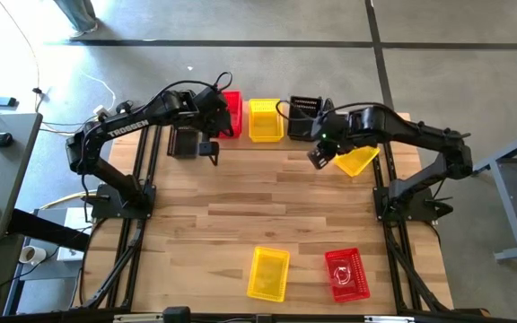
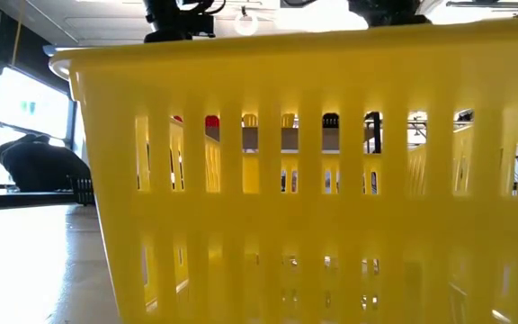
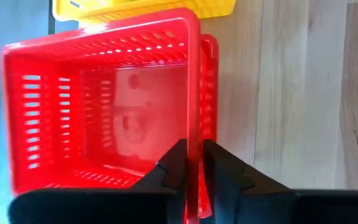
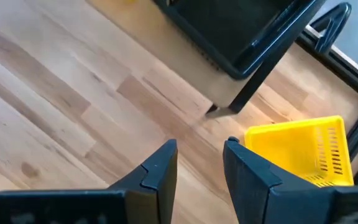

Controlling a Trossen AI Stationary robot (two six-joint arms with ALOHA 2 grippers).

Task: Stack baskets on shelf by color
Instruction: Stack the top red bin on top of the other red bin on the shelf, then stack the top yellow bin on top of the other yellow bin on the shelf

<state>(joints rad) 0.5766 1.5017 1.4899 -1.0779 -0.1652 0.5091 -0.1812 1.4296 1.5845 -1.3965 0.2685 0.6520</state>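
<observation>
On the shelf (image 1: 281, 136) at the table's far edge stand a red basket (image 1: 232, 113), a yellow basket (image 1: 265, 119) and a black basket (image 1: 305, 114). My left gripper (image 1: 220, 117) is shut on the red basket (image 3: 98, 106), which sits over a second red rim (image 3: 211, 68). My right gripper (image 1: 319, 157) hangs open above the bare tabletop in front of the shelf. It is next to a tilted yellow basket (image 1: 358, 161), also seen in the right wrist view (image 4: 300, 152). Another yellow basket (image 1: 267, 273) and a red one (image 1: 346, 274) stand near the table's near edge. My left gripper holds the red basket by the rim of one side wall (image 3: 193, 118), one finger (image 3: 173, 165) inside the basket and one finger (image 3: 219, 165) outside. The fingers come from above, pointing down. The basket stays upright, nested over the second red basket; whether it is lifted I cannot tell.
A dark basket-like object (image 1: 184, 142) lies on the table under my left arm. The near yellow basket (image 2: 313, 180) fills the low view. The shelf's black leg (image 4: 253, 87) stands close beyond my right gripper. Bare wood lies across the table's middle (image 1: 258, 197).
</observation>
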